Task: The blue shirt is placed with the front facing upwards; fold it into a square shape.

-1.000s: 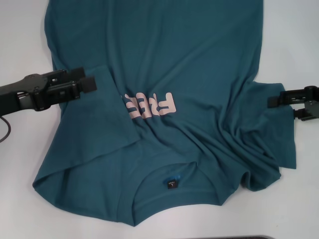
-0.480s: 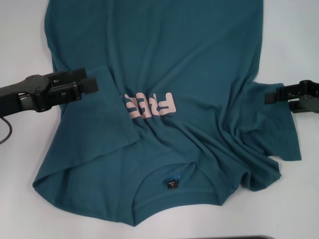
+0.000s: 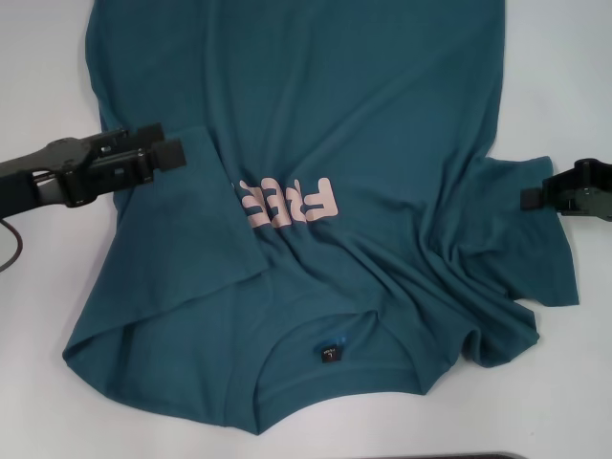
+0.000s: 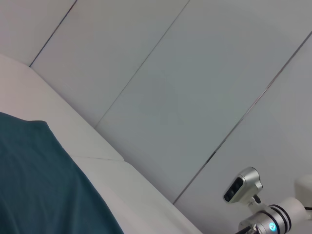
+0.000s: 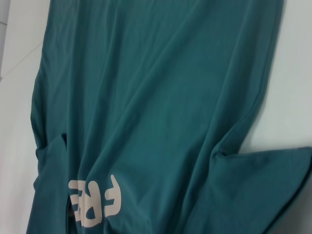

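The blue shirt [image 3: 344,124] lies face up across the white tabletop [image 3: 48,57], collar toward its near edge, left sleeve already folded inward. I judge it soft, light and limp, best pinched at a sleeve hem. My left end effector [image 3: 172,153] hovers open over that fold; my right end effector is closing beside the rumpled right sleeve.

Lettering on the blue shirt [image 3: 363,115]

Pale pink block letters [image 3: 287,203] on the chest read "FREE" upside down, partly folded over; the collar label [image 3: 329,354] is illegible.
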Available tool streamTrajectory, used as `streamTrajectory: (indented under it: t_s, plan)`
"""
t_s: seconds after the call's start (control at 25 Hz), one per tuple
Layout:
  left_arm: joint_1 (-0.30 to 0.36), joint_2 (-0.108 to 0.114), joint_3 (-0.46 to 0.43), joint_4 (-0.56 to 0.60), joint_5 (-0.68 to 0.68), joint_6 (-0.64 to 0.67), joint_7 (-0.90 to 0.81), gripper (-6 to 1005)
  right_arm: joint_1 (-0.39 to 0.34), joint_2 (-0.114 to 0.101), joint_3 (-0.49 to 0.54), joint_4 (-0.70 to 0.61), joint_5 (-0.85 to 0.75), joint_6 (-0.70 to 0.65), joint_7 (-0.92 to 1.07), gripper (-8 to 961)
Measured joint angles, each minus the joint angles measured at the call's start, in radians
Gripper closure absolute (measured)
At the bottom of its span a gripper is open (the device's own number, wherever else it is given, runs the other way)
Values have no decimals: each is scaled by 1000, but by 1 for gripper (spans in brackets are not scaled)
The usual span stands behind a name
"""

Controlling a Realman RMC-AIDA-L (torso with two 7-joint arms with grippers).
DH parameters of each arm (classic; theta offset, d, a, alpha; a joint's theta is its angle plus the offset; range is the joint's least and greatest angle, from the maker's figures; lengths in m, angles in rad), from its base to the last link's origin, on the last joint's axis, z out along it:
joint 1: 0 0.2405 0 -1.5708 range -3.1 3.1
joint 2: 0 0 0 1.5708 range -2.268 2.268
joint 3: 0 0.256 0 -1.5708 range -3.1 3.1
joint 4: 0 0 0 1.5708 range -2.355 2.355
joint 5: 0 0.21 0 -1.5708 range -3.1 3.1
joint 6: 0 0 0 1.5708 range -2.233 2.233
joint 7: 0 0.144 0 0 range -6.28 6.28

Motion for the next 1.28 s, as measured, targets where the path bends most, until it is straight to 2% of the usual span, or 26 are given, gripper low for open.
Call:
streamTrajectory:
  t_s: [0.2,0.32,0.48,0.72,0.92,1.28]
  plan:
    - [4,0,0,0,0,2,-1,220,-3,-5,-3,0,-1,0,1,806]
    - [10,3,0,0,0,3,-2,221,-9,-20,-3,-3,-2,-4,11,934]
    - [23,8,0,-2,-4,4,-3,221,-26,-51,12,-30,-2,-10,39,934]
    - [31,8,0,-3,-5,5,-5,221,-31,-68,33,-119,0,-27,73,933]
    - [30,8,0,-10,-10,5,-15,220,-8,-97,35,-148,1,-38,109,933]
    - [30,9,-10,-10,-24,-1,-18,220,49,-89,32,-171,4,-73,123,933]
